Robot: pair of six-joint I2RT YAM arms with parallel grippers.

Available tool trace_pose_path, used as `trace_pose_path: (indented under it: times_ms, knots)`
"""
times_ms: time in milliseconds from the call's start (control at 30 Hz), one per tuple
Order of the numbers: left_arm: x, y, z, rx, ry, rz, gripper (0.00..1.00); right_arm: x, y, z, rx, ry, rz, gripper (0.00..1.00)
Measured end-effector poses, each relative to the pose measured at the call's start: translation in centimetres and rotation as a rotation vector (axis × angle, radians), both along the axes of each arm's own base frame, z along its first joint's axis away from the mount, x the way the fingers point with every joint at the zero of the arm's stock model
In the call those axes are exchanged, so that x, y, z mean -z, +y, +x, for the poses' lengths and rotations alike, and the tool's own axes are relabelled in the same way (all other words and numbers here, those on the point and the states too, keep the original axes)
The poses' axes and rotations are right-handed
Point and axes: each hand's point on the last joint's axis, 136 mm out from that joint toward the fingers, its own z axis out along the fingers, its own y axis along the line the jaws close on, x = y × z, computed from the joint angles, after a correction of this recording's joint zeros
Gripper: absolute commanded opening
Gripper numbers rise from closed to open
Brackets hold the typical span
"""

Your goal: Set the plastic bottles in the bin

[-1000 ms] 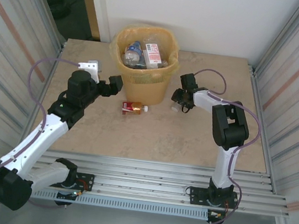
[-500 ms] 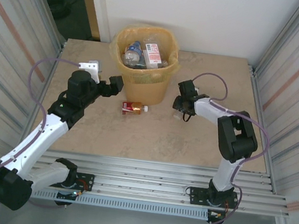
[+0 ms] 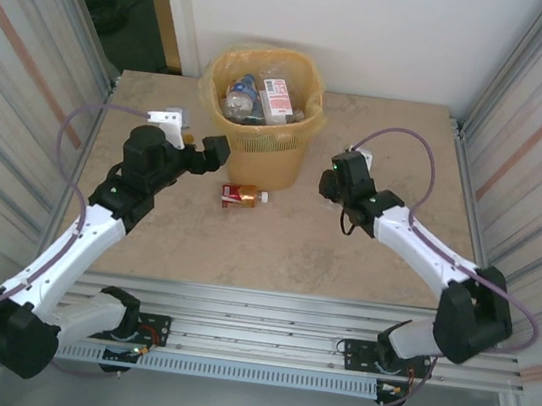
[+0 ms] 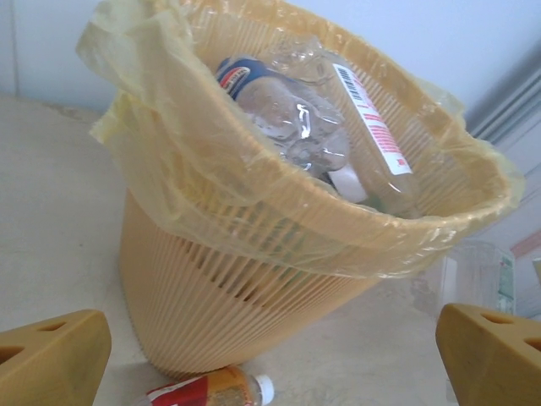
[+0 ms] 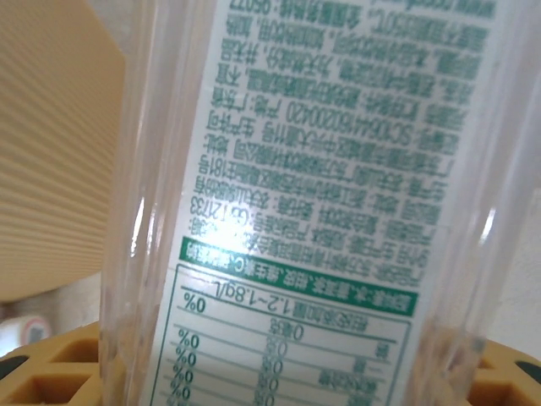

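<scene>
Corrugated metal walls (image 3: pixel 26 78) flank a beige worktop (image 3: pixel 274 254), with a white wall behind. At the far middle stands the orange-yellow bin (image 3: pixel 258 151), its translucent yellow bag liner (image 4: pixel 161 144) folded over the rim. Several crumpled plastic bottles (image 3: pixel 258 95) lie heaped inside, mostly clear, with white, red and blue labels. Just near of the bin's foot a small red-labelled bottle (image 3: pixel 242 195) lies on its side on the worktop, its white cap pointing right. The left pincer (image 3: pixel 203 150) hovers at the bin's left side, released, its yellow fingertips (image 4: pixel 51 359) spread wide; in the left wrist view the bin and the lying bottle show between them. The right pincer (image 3: pixel 338 184) is off to the bin's right, clenched on a clear bottle (image 5: pixel 287 169) whose white label carries green print. In the right wrist view this bottle rises between the yellow pads (image 5: pixel 51 372), with the bin's ribbed wall to its left.
</scene>
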Motion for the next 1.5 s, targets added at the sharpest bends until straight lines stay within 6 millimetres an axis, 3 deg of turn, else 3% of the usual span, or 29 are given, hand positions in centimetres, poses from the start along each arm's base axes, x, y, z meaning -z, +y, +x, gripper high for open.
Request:
trace_pose_path:
  times_ms: [200, 433, 633, 867, 967, 1067, 1300, 1367, 1500]
  knots:
    - [-1.5, -4.7, -0.6, 0.161, -0.02, -0.036, 0.99, -6.1, 1.2, -2.9, -0.105, -0.19, 0.032, 0.33]
    - [-6.0, -11.6, -2.3, 0.406, -0.087, -0.095, 0.99, -11.7, 3.9, -6.0, -0.257, -0.371, 0.056, 0.33]
    - [-8.9, -16.7, -4.2, 0.59, -0.133, -0.113, 0.99, -13.0, 6.0, -7.3, -0.361, -0.432, 0.028, 0.34]
    - [-9.0, -19.8, -4.4, 0.695, -0.12, -0.103, 0.95, -14.3, 7.5, -7.8, -0.428, -0.474, 0.01, 0.34]
    - [-8.6, -20.6, -4.3, 0.719, -0.111, -0.095, 0.88, -14.7, 7.7, -7.8, -0.441, -0.489, 0.005, 0.35]
    - [-8.3, -21.0, -4.3, 0.739, -0.102, -0.092, 0.75, -15.0, 8.1, -7.8, -0.46, -0.495, 0.01, 0.35]
    - [-8.4, -21.3, -4.0, 0.747, -0.097, -0.097, 0.31, -15.2, 8.5, -7.5, -0.468, -0.505, 0.006, 0.42]
    - [-8.6, -21.2, -4.0, 0.745, -0.1, -0.098, 0.21, -15.4, 8.5, -7.5, -0.467, -0.508, 0.007, 0.53]
    - [-9.1, -21.1, -3.7, 0.738, -0.107, -0.104, 0.11, -15.7, 8.5, -7.4, -0.462, -0.519, 0.006, 0.9]
